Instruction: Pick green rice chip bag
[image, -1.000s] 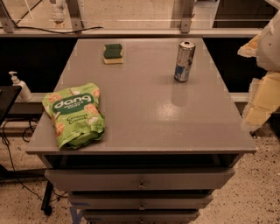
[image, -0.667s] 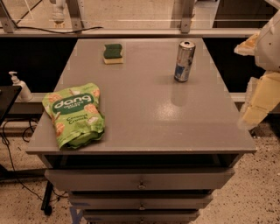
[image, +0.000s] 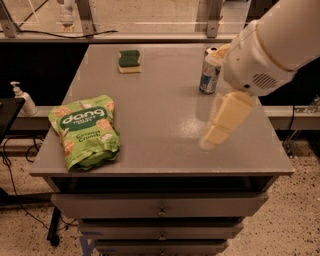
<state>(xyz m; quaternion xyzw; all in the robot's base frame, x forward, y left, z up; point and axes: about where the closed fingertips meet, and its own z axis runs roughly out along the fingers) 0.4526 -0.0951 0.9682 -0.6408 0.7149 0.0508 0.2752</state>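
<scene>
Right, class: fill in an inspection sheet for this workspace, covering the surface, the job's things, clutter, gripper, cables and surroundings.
Surface: flat grey table top, with grey drawers beneath.
Job's things: crinkly light-green rice chip bag lying flat near the front left corner, nothing touching it.
Clutter: green-and-yellow sponge at the back; tall drink can at back right, partly hidden by the white arm.
Gripper: cream two-finger gripper over the table's right side, well apart from the bag.
Cables: thin black cable on the floor at left.
Surroundings: white pump bottle on a ledge at left; speckled floor.
</scene>
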